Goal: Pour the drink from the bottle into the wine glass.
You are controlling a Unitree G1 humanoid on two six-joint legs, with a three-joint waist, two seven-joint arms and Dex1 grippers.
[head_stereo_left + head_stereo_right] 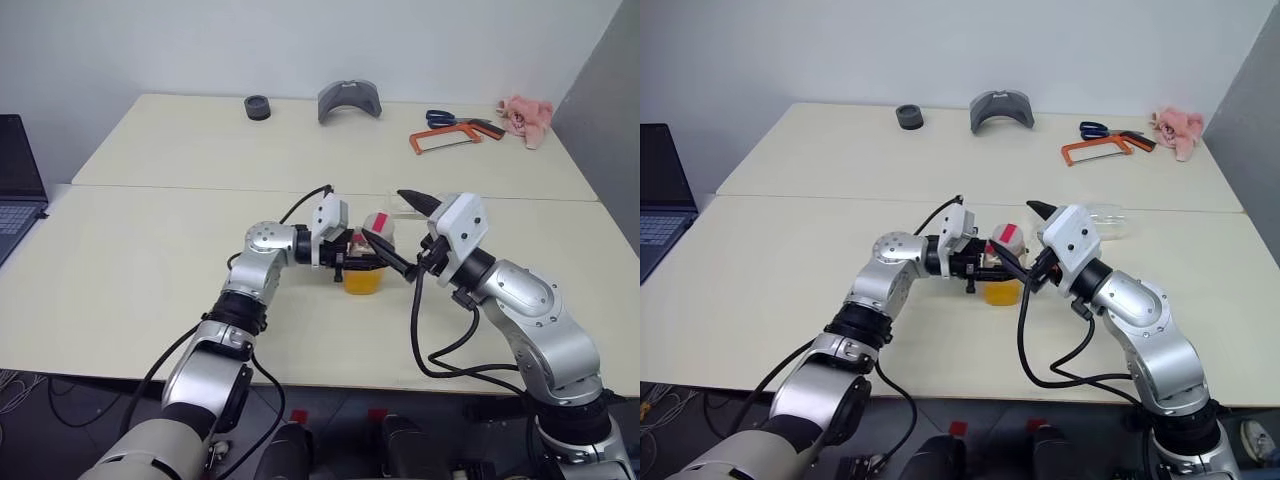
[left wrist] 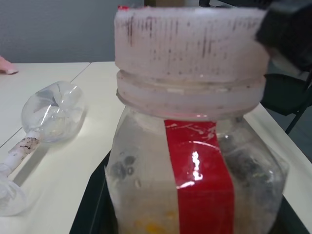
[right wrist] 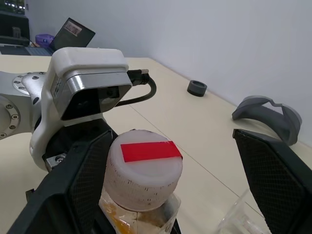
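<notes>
The bottle (image 1: 363,265) is held upright in the air over the table's middle, with the orange drink (image 1: 362,282) in its lower part and a pale cap (image 3: 144,175) marked with a red strip. My left gripper (image 1: 350,262) reaches in from the left and is shut on the bottle's body. My right gripper (image 1: 400,228) is open, with one black finger (image 3: 78,185) on each side of the cap and not touching it. The wine glass (image 1: 1108,220) lies on its side on the table behind my right gripper, and it shows empty next to the bottle (image 2: 195,170) as wine glass (image 2: 48,114).
At the table's back edge are a black ring (image 1: 257,107), a grey curved part (image 1: 349,100), an orange hacksaw (image 1: 450,138) with scissors (image 1: 445,118), and a pink cloth (image 1: 527,115). A laptop (image 1: 15,180) sits off the left side.
</notes>
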